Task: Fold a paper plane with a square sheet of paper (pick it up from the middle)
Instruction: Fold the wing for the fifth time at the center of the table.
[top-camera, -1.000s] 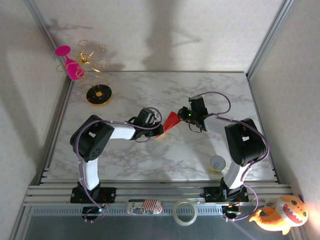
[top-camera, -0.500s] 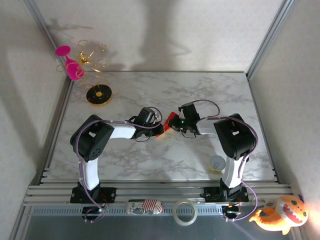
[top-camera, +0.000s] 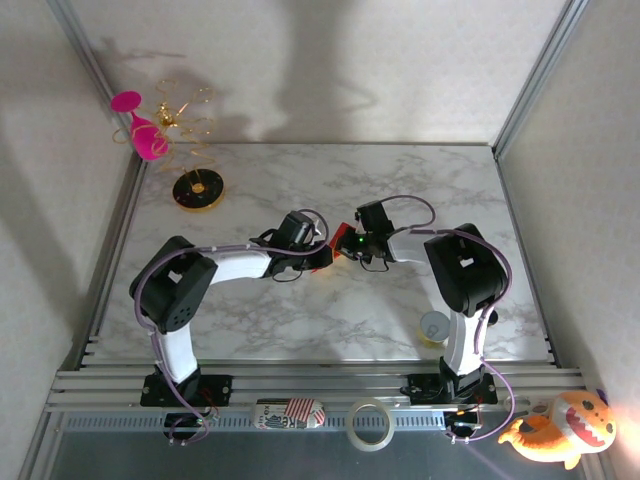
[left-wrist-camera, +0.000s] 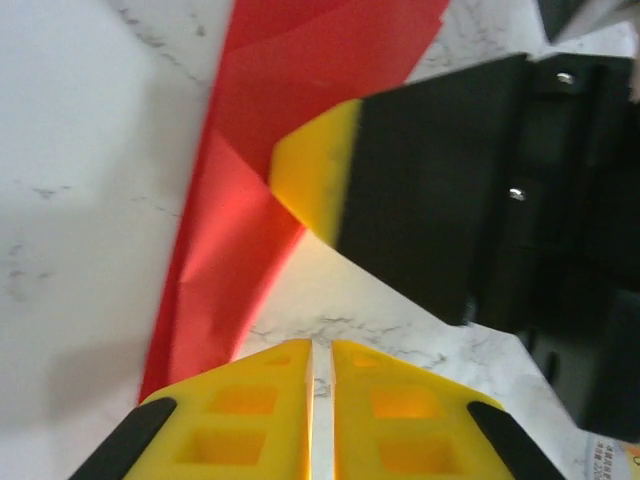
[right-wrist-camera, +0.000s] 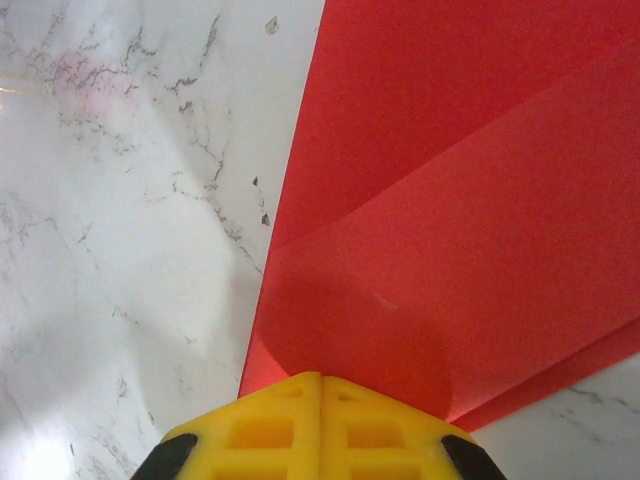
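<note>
The square sheet of paper (right-wrist-camera: 450, 200) is bright red and folded into overlapping layers, lying on the marble table (top-camera: 300, 180). In the top view only a sliver of the paper (top-camera: 344, 252) shows between the two grippers at the table's middle. My right gripper (right-wrist-camera: 321, 378) is shut, its tips resting on top of the paper. In the left wrist view its yellow fingertip (left-wrist-camera: 310, 170) lies across the red paper (left-wrist-camera: 300, 70). My left gripper (left-wrist-camera: 322, 345) stands just right of the paper's edge, its jaws a narrow slit apart with bare marble showing between them.
A pink wine glass (top-camera: 140, 135) hangs on a gold stand (top-camera: 197, 190) at the far left corner. A small cup (top-camera: 434, 327) sits near the right arm's base. A tape roll (top-camera: 370, 424) and a plush toy (top-camera: 560, 425) lie on the front rail.
My right gripper has moved left and down, bringing the raised red paper flat onto the table. The left gripper's jaws have parted slightly off the paper.
</note>
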